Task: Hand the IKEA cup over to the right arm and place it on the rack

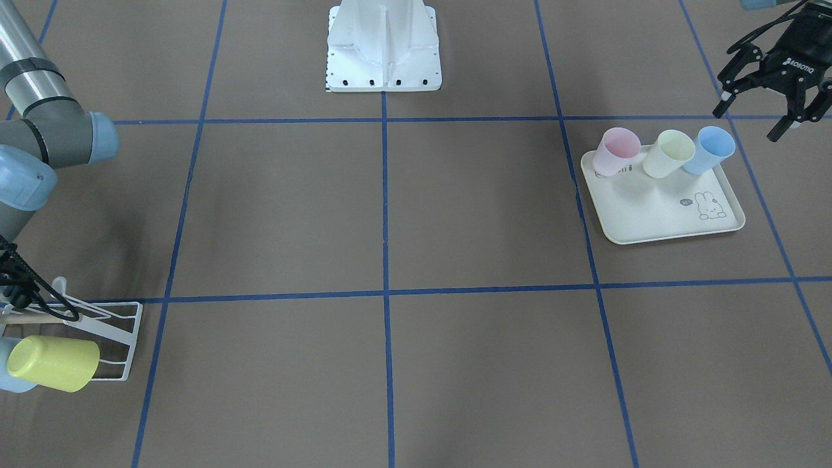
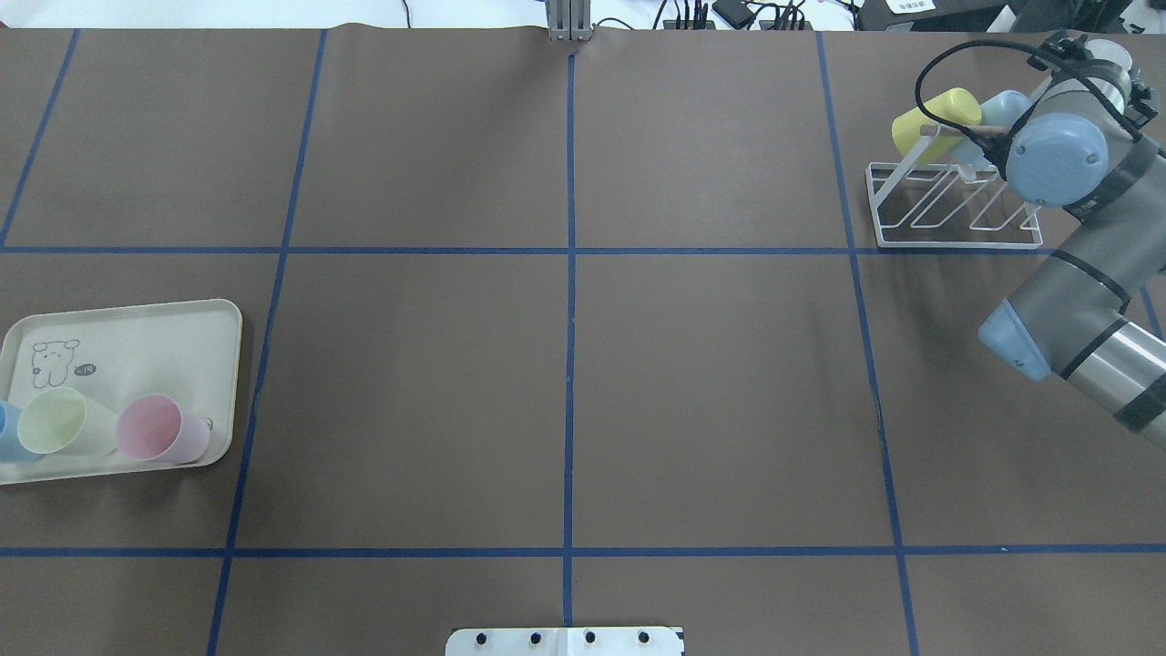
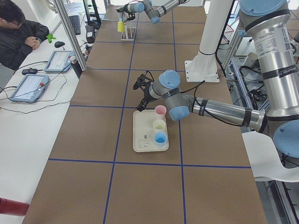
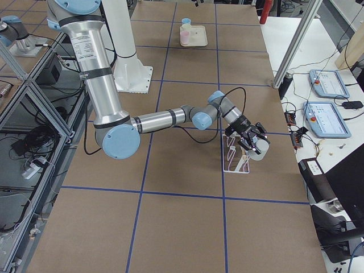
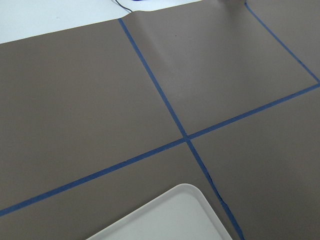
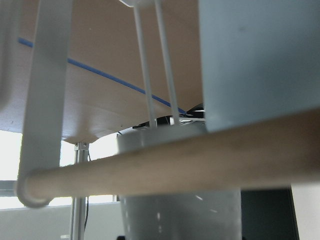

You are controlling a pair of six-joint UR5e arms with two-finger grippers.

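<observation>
The white wire rack [image 2: 952, 210] with its wooden rod [image 6: 175, 165] stands at the table's far right. A yellow cup [image 2: 934, 123] and a light-blue cup [image 2: 1002, 109] hang on it. My right gripper [image 4: 254, 143] is at the rack's outer end, its fingers around a pale grey-white cup [image 6: 180, 215] just behind the rod; I cannot tell whether they grip it. My left gripper [image 1: 754, 120] hovers open and empty beside the far corner of the rabbit-printed tray [image 1: 656, 221]. On that tray stand a pink cup [image 1: 614, 151], a pale-yellow cup [image 1: 669, 153] and a blue cup [image 1: 710, 149].
The white robot pedestal [image 1: 383, 45] sits at the table's middle edge. A person sits at a side bench with tablets [image 3: 30, 86] beyond the table. Blue tape lines grid the brown tabletop [image 2: 565, 364].
</observation>
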